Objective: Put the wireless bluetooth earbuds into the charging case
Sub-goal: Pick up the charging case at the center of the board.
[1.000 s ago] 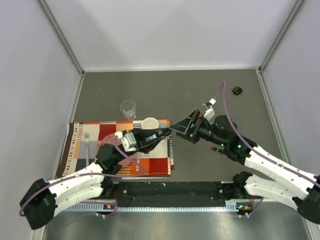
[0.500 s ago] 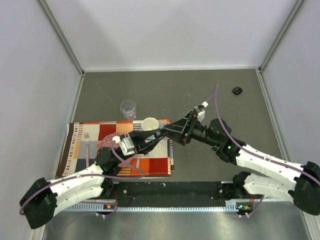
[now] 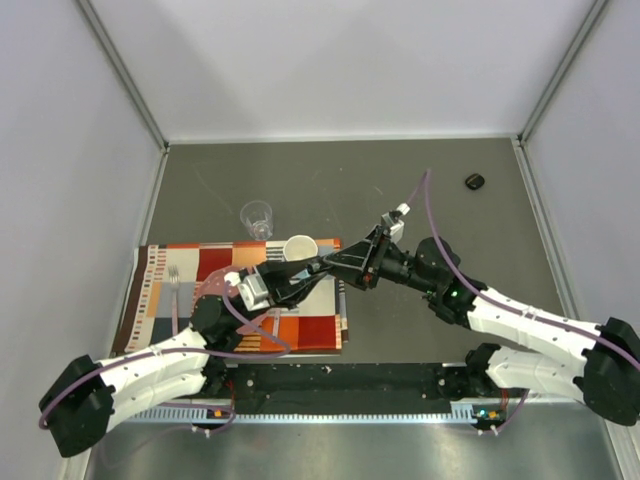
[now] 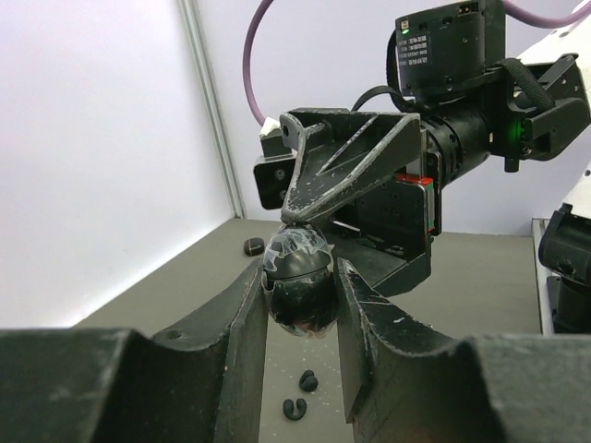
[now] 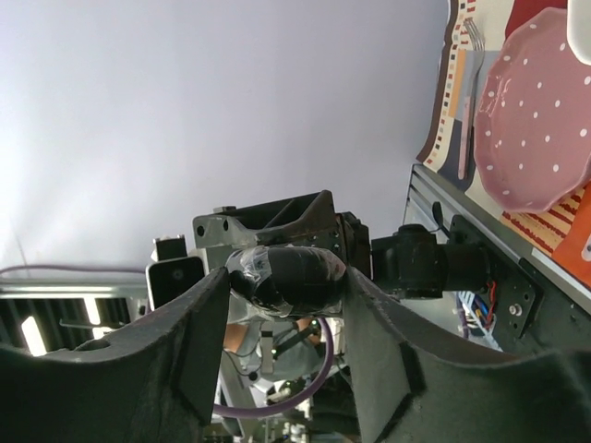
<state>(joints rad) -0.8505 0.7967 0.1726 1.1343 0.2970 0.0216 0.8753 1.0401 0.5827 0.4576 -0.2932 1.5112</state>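
Observation:
A black oval charging case [image 4: 297,293] wrapped in clear tape is held up above the table, with my left gripper [image 4: 297,277] shut on its sides. My right gripper [image 4: 297,220] meets it from the other side. In the right wrist view the case [image 5: 294,279] fills the gap between the right gripper's [image 5: 286,288] fingers, which press on both of its ends. From above, the two grippers [image 3: 338,265] meet tip to tip over the placemat's right edge. Two tiny black earbuds [image 4: 307,379] [image 4: 294,408] lie on the grey table below.
A second black case [image 3: 474,181] lies at the far right of the table. A clear glass [image 3: 257,217] stands behind the striped placemat [image 3: 190,270], which carries a white mug, a fork [image 3: 173,290] and a pink dotted plate [image 5: 545,138].
My right gripper has moved left up to the case in the left gripper, and its jaws have closed in onto it. The left arm has hardly moved.

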